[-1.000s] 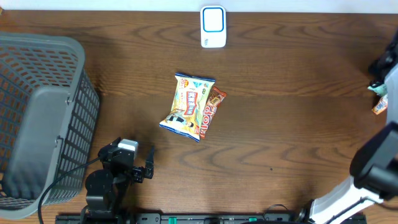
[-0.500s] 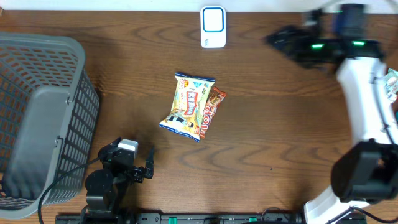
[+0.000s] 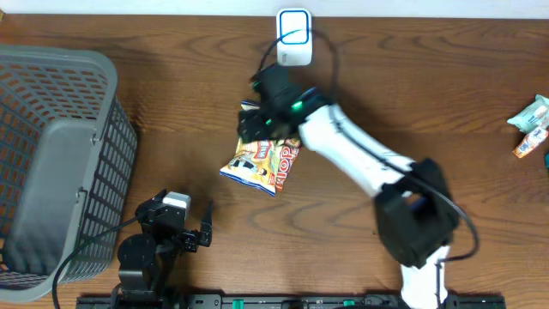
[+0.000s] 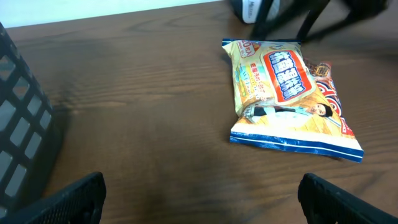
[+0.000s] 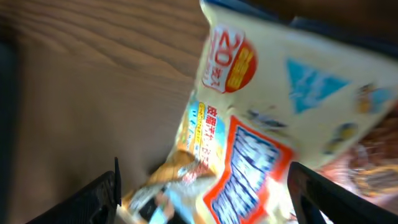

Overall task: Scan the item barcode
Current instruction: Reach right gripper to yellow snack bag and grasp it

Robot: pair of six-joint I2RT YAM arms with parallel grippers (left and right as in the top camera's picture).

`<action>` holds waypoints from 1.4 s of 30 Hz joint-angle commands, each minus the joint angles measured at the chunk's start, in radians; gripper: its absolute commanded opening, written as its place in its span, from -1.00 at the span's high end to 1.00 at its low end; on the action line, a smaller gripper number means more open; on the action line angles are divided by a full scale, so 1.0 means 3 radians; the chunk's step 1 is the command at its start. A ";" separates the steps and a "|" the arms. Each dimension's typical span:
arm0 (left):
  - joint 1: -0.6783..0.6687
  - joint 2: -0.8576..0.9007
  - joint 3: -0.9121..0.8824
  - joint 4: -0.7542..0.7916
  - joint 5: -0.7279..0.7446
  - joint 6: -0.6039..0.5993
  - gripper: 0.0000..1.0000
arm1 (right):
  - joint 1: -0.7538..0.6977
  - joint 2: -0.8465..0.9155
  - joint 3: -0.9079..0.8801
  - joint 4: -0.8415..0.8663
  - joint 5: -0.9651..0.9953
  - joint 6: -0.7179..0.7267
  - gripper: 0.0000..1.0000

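**Right gripper (image 5: 205, 190) moving over the yellow snack bag (image 3: 250, 163)**

The bag's lying flat mid-table, overlapping a red packet (image 4: 333, 102), near the white scanner (image 3: 293, 39). Right fingers are spread apart just above its top end. Left gripper (image 4: 200, 198) sits by the basket (image 3: 111, 172), jaws wide too.

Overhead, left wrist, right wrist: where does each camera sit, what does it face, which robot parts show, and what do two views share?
Overhead: above the table, looking straight down; left arm, right arm, basket, scanner, snack bag.
Left wrist: low, facing the snack bag; own jaws at bottom corners.
Right wrist: close above the snack bag; own jaws either side.
Shared: snack bag.
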 commanded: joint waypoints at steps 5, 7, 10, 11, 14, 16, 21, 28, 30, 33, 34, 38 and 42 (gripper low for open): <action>-0.0008 -0.0018 -0.0043 -0.0069 -0.0011 0.0047 -0.97 | 0.0117 0.0474 -0.0032 0.0032 0.0778 0.0661 -0.52; -0.0008 -0.0018 -0.0043 -0.0069 -0.0011 0.0047 -0.97 | 0.0100 0.0590 -0.0032 0.0032 0.0774 0.0708 -0.33; -0.0008 -0.0018 -0.0043 -0.0069 -0.0011 0.0047 -0.97 | 0.0088 0.0694 -0.0032 0.0032 0.0768 0.0704 0.18; -0.0008 -0.0018 -0.0043 -0.0069 -0.0011 0.0047 -0.97 | 0.0088 0.0706 -0.0032 0.0033 0.0746 0.0702 0.32; -0.0008 -0.0018 -0.0043 -0.0069 -0.0011 0.0047 -0.97 | 0.0083 0.0678 -0.0022 0.0032 0.0702 0.0598 0.96; -0.0008 -0.0018 -0.0043 -0.0069 -0.0011 0.0047 -0.97 | 0.0043 0.0591 0.0024 -0.0009 0.0397 0.0525 0.98; -0.0008 -0.0018 -0.0043 -0.0069 -0.0011 0.0047 -0.97 | -0.0395 0.0136 0.0238 -0.0500 -0.1312 0.0610 0.98; -0.0008 -0.0018 -0.0043 -0.0069 -0.0011 0.0047 -0.97 | -0.1100 -0.0292 0.0239 -0.1343 -0.3047 0.0670 0.98; -0.0008 -0.0018 -0.0043 -0.0069 -0.0011 0.0047 -0.97 | -0.1260 -0.0323 0.0239 -0.1787 -0.3094 0.0841 0.97; -0.0008 -0.0018 -0.0043 -0.0069 -0.0011 0.0046 -0.97 | -0.1467 -0.0322 0.0237 -0.2358 -0.3068 0.0896 0.97; -0.0008 -0.0018 -0.0043 -0.0069 -0.0011 0.0047 -0.97 | -0.1544 -0.0320 0.0237 -0.2578 -0.3011 0.0875 0.97; -0.0008 -0.0018 -0.0043 -0.0069 -0.0011 0.0047 -0.97 | -0.1743 -0.0320 0.0237 -0.3231 -0.2991 0.0818 0.94; -0.0008 -0.0018 -0.0043 -0.0069 -0.0011 0.0046 -0.97 | -0.1850 -0.0320 0.0237 -0.3488 -0.2995 0.0779 0.97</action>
